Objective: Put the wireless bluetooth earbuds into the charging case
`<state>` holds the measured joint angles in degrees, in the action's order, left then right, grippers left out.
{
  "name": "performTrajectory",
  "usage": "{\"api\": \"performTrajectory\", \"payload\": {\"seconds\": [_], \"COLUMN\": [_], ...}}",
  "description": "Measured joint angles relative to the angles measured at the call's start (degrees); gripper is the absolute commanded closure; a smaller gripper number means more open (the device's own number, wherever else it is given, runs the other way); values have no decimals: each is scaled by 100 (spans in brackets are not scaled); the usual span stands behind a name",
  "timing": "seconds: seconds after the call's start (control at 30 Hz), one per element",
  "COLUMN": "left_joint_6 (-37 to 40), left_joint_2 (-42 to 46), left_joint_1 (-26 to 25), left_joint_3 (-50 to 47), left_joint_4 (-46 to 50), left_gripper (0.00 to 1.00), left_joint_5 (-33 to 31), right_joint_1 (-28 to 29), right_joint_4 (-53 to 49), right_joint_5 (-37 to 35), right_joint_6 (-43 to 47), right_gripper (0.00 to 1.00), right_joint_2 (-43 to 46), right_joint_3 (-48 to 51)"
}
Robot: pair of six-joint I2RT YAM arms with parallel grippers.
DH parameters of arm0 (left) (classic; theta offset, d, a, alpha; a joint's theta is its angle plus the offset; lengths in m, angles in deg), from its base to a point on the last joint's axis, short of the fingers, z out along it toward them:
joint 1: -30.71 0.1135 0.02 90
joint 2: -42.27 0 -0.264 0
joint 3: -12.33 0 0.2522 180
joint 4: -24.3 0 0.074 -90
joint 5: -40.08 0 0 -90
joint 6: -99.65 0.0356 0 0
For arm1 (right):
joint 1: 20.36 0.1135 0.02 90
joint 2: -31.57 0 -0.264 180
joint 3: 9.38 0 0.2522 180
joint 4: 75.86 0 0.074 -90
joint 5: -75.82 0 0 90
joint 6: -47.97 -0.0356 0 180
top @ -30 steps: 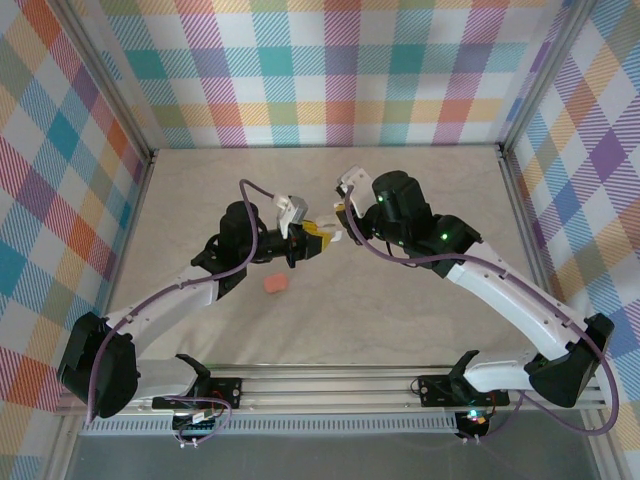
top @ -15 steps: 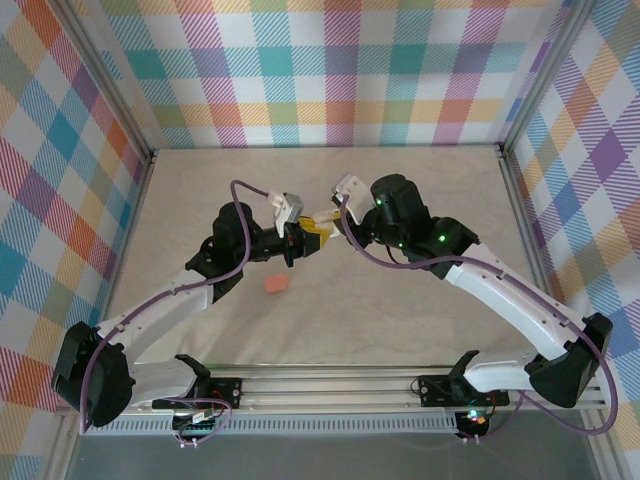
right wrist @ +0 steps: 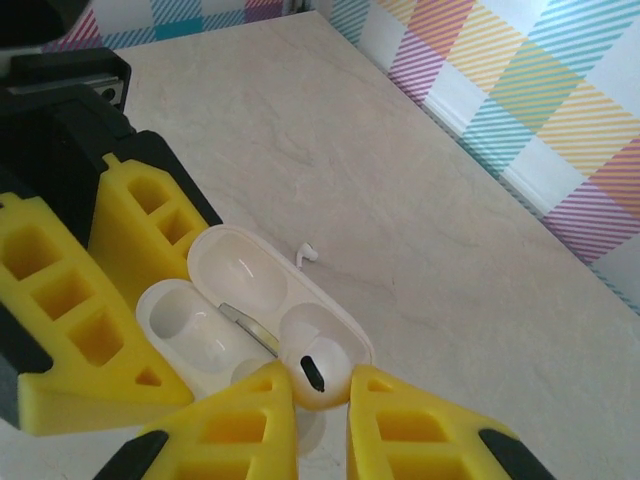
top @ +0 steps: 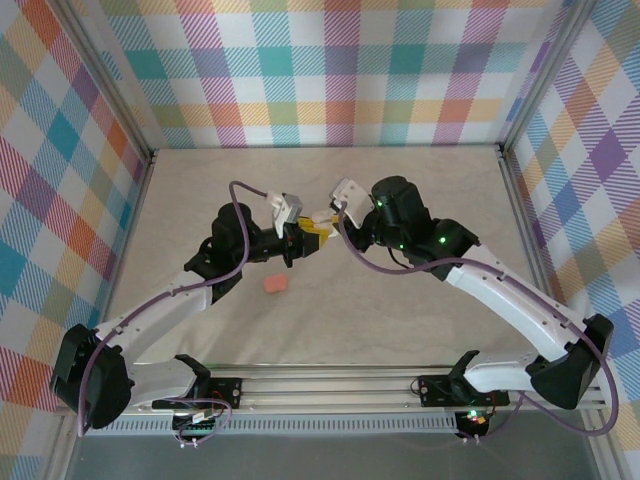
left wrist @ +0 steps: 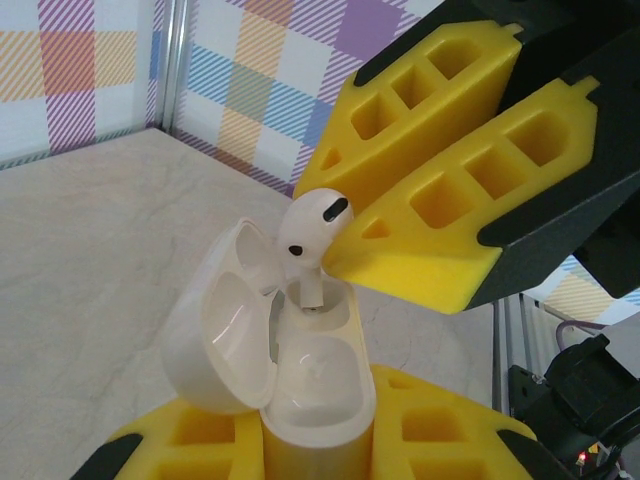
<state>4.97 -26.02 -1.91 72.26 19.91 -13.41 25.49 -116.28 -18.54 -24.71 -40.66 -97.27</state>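
Observation:
My left gripper (left wrist: 310, 435) is shut on a white charging case (left wrist: 315, 385), held upright with its lid hinged open to the left. My right gripper (right wrist: 320, 400) is shut on a white earbud (right wrist: 318, 372), pinched by its head between the yellow fingers (left wrist: 430, 215). The earbud (left wrist: 312, 225) hangs stem-down over the case, and its stem tip sits just inside the far socket. The near socket is empty. In the top view the two grippers meet at mid-table, left (top: 306, 241) and right (top: 326, 220). A second white earbud (right wrist: 307, 254) lies on the table beyond the case (right wrist: 235, 300).
A salmon-pink pebble-like case (top: 275, 285) lies on the beige tabletop (top: 400, 330), near-left of the grippers. Checked walls (top: 320, 70) and metal frame posts close in the table on three sides.
Both grippers shifted slightly a second ago, bringing the earbud over the case. Over the last half second they have barely moved.

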Motion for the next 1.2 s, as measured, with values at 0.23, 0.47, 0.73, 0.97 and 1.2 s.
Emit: {"api": "performTrajectory", "payload": {"seconds": [0.23,0.47,0.73,0.97,1.2], "left_joint_6": [2,90,175,304,389], "left_joint_2": [85,103,142,238,291], "left_joint_1": [-13,-37,-39,-63,-63], "left_joint_3": [-61,-66,-83,-146,-219], "left_joint_4": [2,26,146,192,199], "left_gripper": [100,100,100,100,100], "left_joint_5": [0,9,74,116,155], "right_joint_1": [0,0,0,15,50], "right_joint_4": [4,-70,-323,-601,-793], "right_joint_5": [146,444,553,546,498], "right_joint_6": [249,442,664,874,1001], "right_gripper": [84,83,83,83,83], "right_joint_2": [92,92,37,28,-9], "right_joint_3": [63,50,-63,-203,-289]}}
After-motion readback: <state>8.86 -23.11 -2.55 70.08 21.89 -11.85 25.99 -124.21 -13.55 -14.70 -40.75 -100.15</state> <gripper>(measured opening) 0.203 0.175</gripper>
